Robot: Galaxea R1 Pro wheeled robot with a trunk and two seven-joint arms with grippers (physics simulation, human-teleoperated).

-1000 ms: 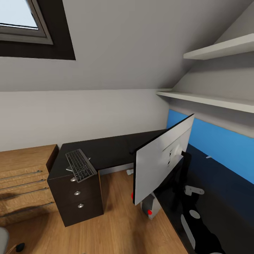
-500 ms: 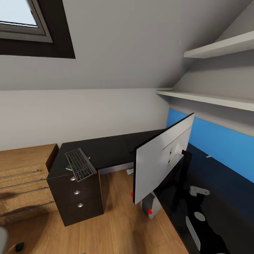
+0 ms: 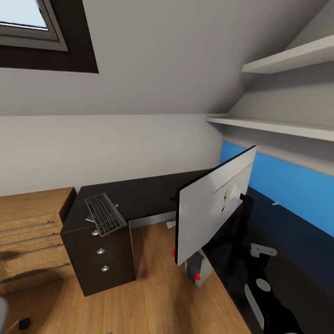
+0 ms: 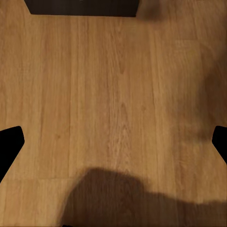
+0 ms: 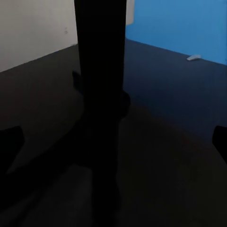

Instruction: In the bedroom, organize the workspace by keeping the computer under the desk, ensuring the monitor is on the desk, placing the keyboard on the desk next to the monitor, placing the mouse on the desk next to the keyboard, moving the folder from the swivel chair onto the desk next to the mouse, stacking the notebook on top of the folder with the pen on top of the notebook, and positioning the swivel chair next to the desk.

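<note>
Showing the monitor (image 3: 211, 206) back-out on the desk (image 3: 144, 197), keyboard (image 3: 105, 214) well apart above the drawer unit (image 3: 104, 264); unmoved since a second ago, merely slight camera drift. Left gripper (image 4: 113, 142) spread over floor (image 4: 118, 71), right gripper (image 5: 113, 142) spread, empty.

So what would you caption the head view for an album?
Monitor tilted on the glossy black L-shaped desk, keyboard overhanging the drawer unit, under a sloped attic wall.

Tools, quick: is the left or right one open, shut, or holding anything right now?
Left tool: open, tips wide apart above the wood floor, holding nothing.
Right tool: open, tips wide apart, monitor between them, not gripped.
</note>
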